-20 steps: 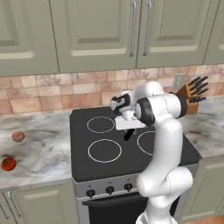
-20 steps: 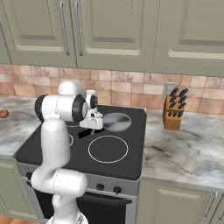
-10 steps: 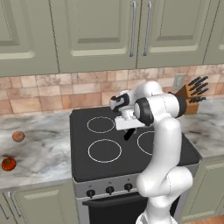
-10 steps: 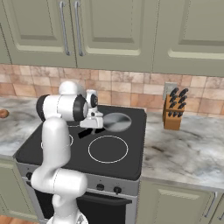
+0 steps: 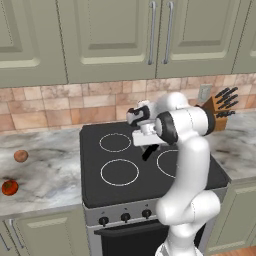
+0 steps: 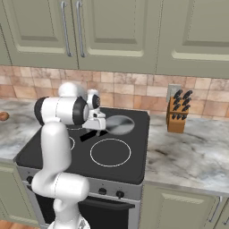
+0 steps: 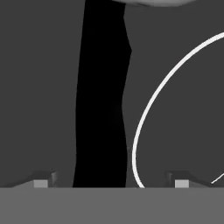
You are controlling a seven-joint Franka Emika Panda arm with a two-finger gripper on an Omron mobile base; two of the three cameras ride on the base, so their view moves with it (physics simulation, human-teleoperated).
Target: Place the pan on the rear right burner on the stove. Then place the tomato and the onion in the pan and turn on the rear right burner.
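Your hand (image 7: 111, 181) is spread wide over the pan's black handle. The pan (image 6: 119, 124) sits on the far right ring. The tomato (image 5: 9, 187) and onion (image 5: 20, 156) wait on the left counter (image 5: 45, 172).

Under my arm the stove (image 5: 100, 192) is smooth black glass, steel front. The pan (image 6: 120, 125) looks like shiny grey metal, its handle (image 7: 103, 100) matt black. Counter (image 5: 45, 167) is polished marble, tomato (image 5: 9, 187) glossy red.
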